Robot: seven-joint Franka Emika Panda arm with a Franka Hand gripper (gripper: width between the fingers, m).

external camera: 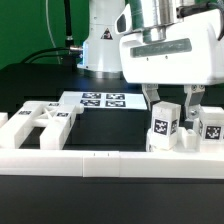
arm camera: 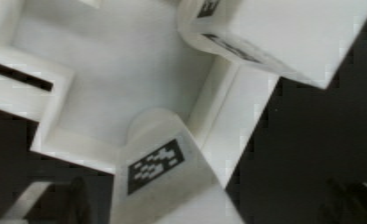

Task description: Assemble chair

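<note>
Item one, the chair. It is in loose matte white plastic pieces on the black table (external camera: pixel 110 128), all close behind the low white border wall (external camera: pixel 100 160).

The tall white tagged block (external camera: pixel 165 125) stands upright with its long axis vertical. Its black-and-white square markers face the exterior camera. A second tagged white block (external camera: pixel 210 128) stands just beside it, toward the exterior view's right, also upright.

The flat white cross-braced frame (external camera: pixel 40 120) lies flat at the exterior view's left. Its long bars run back from the border wall.

The thin marker board (external camera: pixel 103 100) lies farther back, between the frame and the blocks.

Item two, my gripper (external camera: pixel 173 100). The jaws stand wide apart. One finger (external camera: pixel 152 97) hangs just over the tall block's top edge, and the other finger is out above the gap between the two blocks. Nothing is clamped. I cannot tell whether the nearer fingertip touches the block.

Item three, pose. My white arm (external camera: pixel 165 50) comes down from above, with the wrist tilted and the fingers pointing down at a slight slant.

The wrist view is blurred. It shows a white piece with a square marker (arm camera: pixel 157 165) tilted across a broad white panel (arm camera: pixel 109 60). I cannot tell which pieces of the chair these are.
</note>
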